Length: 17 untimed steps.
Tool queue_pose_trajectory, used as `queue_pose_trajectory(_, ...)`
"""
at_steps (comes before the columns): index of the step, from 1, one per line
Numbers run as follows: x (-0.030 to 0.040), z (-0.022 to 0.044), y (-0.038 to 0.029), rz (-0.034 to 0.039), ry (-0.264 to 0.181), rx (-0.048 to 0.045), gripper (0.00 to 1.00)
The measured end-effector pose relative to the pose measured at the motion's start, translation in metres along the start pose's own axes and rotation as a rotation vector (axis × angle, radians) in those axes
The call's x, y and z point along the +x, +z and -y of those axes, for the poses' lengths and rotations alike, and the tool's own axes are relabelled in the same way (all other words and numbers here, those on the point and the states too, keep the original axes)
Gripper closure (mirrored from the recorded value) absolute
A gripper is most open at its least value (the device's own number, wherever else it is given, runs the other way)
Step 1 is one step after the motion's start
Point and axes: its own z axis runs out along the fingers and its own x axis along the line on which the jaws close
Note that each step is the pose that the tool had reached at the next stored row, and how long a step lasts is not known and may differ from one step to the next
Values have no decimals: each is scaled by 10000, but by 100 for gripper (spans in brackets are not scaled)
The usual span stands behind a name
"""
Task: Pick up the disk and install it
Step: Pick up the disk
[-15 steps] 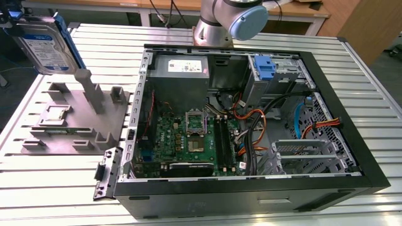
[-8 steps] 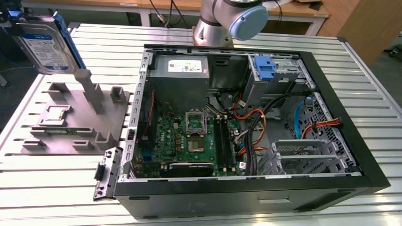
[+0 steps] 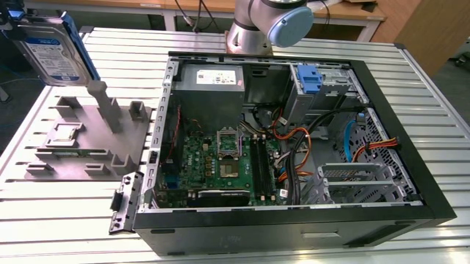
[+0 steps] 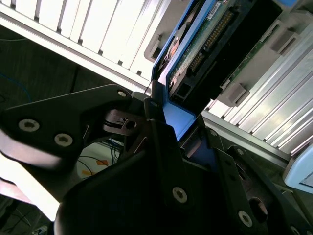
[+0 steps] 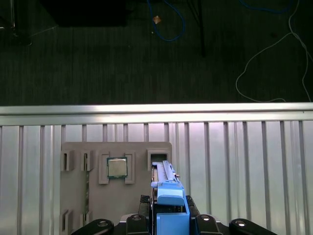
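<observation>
The disk, a silver-grey drive with a blue-and-white label in a bright blue carrier, hangs upright in the air at the exterior view's far upper left. It is above and clear of the grey fixture block. My gripper is shut on its blue carrier at the picture's corner. In the first wrist view the disk appears edge-on between my gripper, high over the fixture block. The second wrist view shows the disk's circuit-board side, with the dark fingers clamped on the blue frame.
An open computer case lies on the slatted metal table to the exterior view's right of the fixture. A blue bracket sits in its upper drive bay, and a metal drive cage is lower down. The arm's base stands behind the case.
</observation>
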Motion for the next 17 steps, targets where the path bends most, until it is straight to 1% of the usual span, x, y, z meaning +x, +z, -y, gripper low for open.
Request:
queue_pose_trajectory(10,-4,-3,-62,0,0,1,64)
queue_pose_trajectory(17,-5,-4,-85,0,0,0,64)
